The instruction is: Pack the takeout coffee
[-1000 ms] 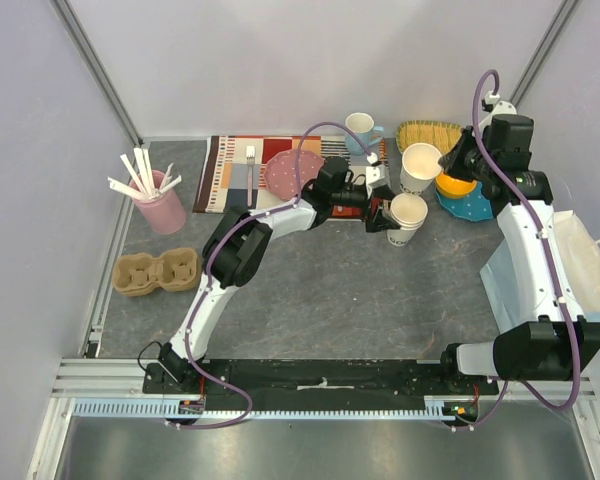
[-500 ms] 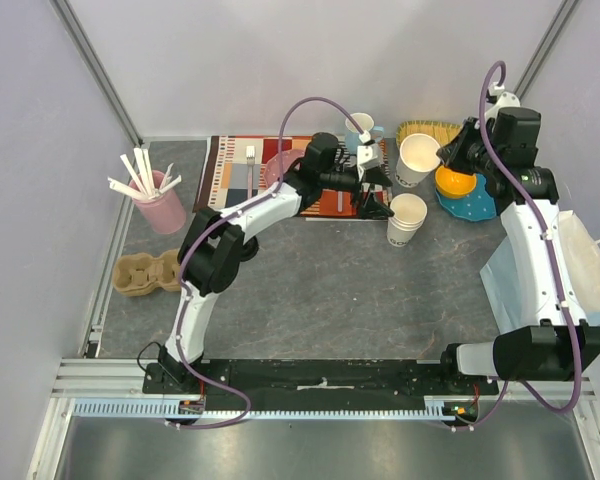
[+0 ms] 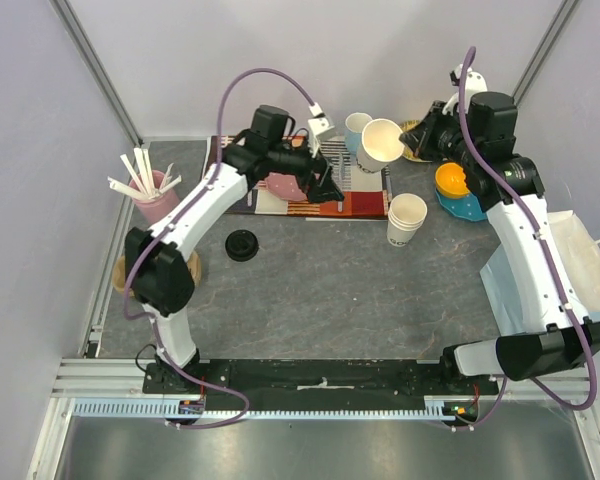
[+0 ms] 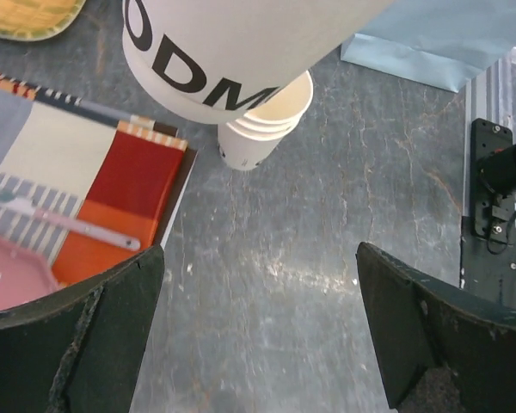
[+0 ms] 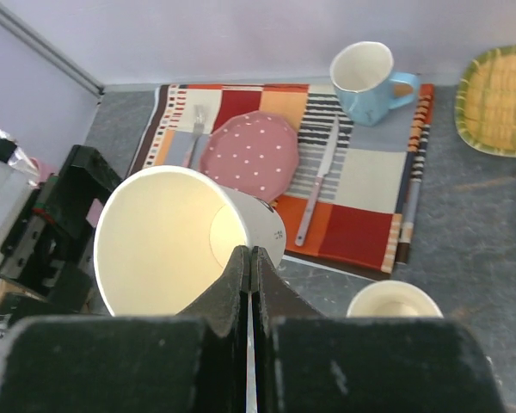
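My right gripper [image 3: 412,140] is shut on the rim of a cream-white paper cup [image 3: 382,140], holding it tilted in the air above the back of the table. In the right wrist view the fingers [image 5: 252,258] pinch the cup wall [image 5: 181,241], and its open mouth faces the camera. The same cup fills the top of the left wrist view [image 4: 232,43]. A round black lid [image 3: 242,244] lies flat on the table at left centre. My left gripper [image 3: 325,185] is open and empty over the placemat's near edge [image 4: 258,344].
A stack of lidless cream cups [image 3: 407,218] stands right of the striped placemat [image 3: 365,203], which holds a pink plate [image 5: 251,146] and cutlery. A blue mug [image 3: 358,128] is behind it. A pink holder of sticks [image 3: 157,205], a cardboard cup carrier [image 3: 120,275] and a light blue bag [image 3: 580,265] sit at the sides.
My left arm has swung back and left, away from the cup stack, to over the placemat. The black lid now shows on the table. My right gripper carried its cup leftward and tilted it.
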You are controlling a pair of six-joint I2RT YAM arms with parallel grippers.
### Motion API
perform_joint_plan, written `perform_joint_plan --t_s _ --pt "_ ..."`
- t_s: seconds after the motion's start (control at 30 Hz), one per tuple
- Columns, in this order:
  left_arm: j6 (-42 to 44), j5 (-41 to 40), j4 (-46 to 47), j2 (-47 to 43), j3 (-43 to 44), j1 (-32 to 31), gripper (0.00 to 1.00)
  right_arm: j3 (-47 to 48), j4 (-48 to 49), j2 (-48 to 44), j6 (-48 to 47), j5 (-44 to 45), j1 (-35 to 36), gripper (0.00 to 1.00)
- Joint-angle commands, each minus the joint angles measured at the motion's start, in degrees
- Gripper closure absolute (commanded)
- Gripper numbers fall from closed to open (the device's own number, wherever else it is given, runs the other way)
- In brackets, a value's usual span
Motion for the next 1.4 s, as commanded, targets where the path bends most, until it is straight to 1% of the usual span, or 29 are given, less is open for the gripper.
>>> perform_joint_plan --t_s 0.0,0.07,0.2,0.23,0.3,0.33,0.4,0.47,0.53,0.6,0.7,0.73,0.83,1.07,1.27,1.37 --pt "3.79 -1.47 -13.10 -8.46 -2.79 1.95 0.01 3.60 2.43 1.45 1.19 0.31 3.00 1.00" --pt "4.94 -1.74 -15.49 -11.26 -4.56 3.36 0.01 3.61 2.52 1.72 1.63 0.66 4.22 1.00" --pt "7.31 -1.13 -19.37 -15.49 -11.40 6.08 0.01 2.55 2.87 2.25 1.89 2.77 6.95 1.00" --pt "7.75 -1.73 -20.50 -16.19 -12.46 7.65 0.01 1.59 2.87 2.34 1.81 4.08 7.65 1.00" --pt "7.93 -3.05 -21.04 -18.04 -15.36 9.68 0.03 -0.08 2.87 2.51 1.63 5.49 10.64 1.00" --pt "8.71 -4.45 -21.04 -18.66 -16.51 11.86 0.04 -2.70 3.74 2.51 1.46 7.24 11.78 1.00" --pt "10.20 -5.95 -20.78 -18.93 -18.62 13.55 0.06 -6.05 5.23 2.51 1.46 7.96 15.12 1.00" --pt "13.81 -9.03 -22.01 -17.70 -18.98 14.87 0.10 -11.67 9.01 2.60 1.81 7.44 18.02 1.00" --pt "15.48 -11.83 -22.01 -15.86 -20.03 15.84 0.16 -16.49 12.60 3.65 2.77 6.64 19.78 1.00" --pt "16.97 -12.55 -22.54 -15.06 -20.91 16.63 0.21 -18.80 13.85 5.49 3.04 6.38 20.66 1.00" --pt "18.91 -12.81 -21.84 -15.85 -23.37 17.51 0.23 -23.28 17.09 7.43 2.95 5.15 22.25 1.00" --pt "19.70 -13.60 -21.40 -16.81 -24.16 17.60 0.23 -26.07 20.15 7.78 3.30 4.71 22.86 1.00" --pt "21.72 -16.93 -19.03 -17.61 -27.93 17.60 0.26 -30.13 24.99 9.01 3.48 4.53 24.53 1.00" --pt "23.31 -23.53 -15.16 -17.26 -34.17 17.69 0.34 -33.04 29.49 14.11 2.51 10.77 29.72 1.00" --pt "24.71 -25.64 -12.43 -17.61 -38.31 17.34 0.34 -32.70 29.41 15.96 2.60 12.53 30.95 1.00" --pt "24.71 -27.31 -10.76 -17.00 -39.02 17.07 0.34 -31.38 28.10 16.31 1.81 13.32 31.74 1.00"
